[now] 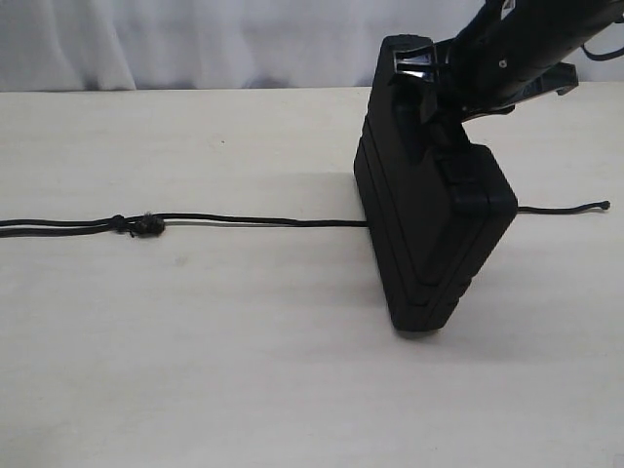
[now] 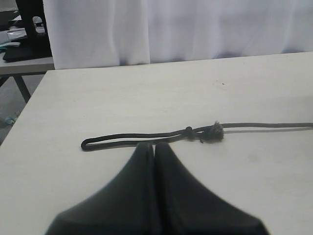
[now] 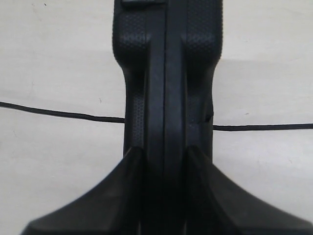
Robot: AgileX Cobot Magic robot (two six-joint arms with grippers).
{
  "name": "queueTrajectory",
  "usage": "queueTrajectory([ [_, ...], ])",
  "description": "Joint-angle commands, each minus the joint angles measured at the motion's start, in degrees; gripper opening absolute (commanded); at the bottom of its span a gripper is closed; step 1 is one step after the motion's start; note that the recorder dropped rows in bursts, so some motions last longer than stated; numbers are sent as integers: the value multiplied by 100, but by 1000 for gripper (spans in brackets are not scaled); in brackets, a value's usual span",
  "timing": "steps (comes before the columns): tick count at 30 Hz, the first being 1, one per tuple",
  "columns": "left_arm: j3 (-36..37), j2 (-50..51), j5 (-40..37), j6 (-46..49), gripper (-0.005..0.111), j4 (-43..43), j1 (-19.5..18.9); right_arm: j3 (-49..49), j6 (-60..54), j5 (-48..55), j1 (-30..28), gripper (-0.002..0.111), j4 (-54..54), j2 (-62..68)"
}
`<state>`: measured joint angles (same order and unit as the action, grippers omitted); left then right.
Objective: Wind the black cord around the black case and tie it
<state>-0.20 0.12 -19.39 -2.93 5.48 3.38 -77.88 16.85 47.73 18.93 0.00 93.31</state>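
Barely begun: the right gripper [image 3: 165,152] clamps the case [image 1: 434,234] upright toward the table's [image 1: 195,370] right edge, the cord [image 1: 244,220] runs straight past its base with 0 wraps made, and the left gripper [image 2: 154,147] is clenched empty near the cord.

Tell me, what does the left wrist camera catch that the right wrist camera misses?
Only the left wrist view: the frayed knot in the black cord, the cord's doubled-back end, the white curtain, and the left jaws, shut on nothing. Only the right wrist view: the black case, clamped between the right jaws, with the cord coming out on either side of it. Both: the cord lying on the pale table.
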Motion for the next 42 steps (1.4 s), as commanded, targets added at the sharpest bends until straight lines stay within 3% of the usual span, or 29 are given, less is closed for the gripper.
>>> queueTrajectory([
  [1,20,-12,64,-12,0,-2,-3,-58,-2,-83,-12,4,-77,-104],
  [20,20,-12,64,-12,0,-20,-3,-105,-13,665,-12,4,-83,-47],
  [36,20,-12,64,-12,0,-20,-3,-1225,-70,2002,-12,4,-110,798],
  [42,20,-12,64,-12,0,-20,-3,-1413,-93,1839,-12,4,-88,823],
])
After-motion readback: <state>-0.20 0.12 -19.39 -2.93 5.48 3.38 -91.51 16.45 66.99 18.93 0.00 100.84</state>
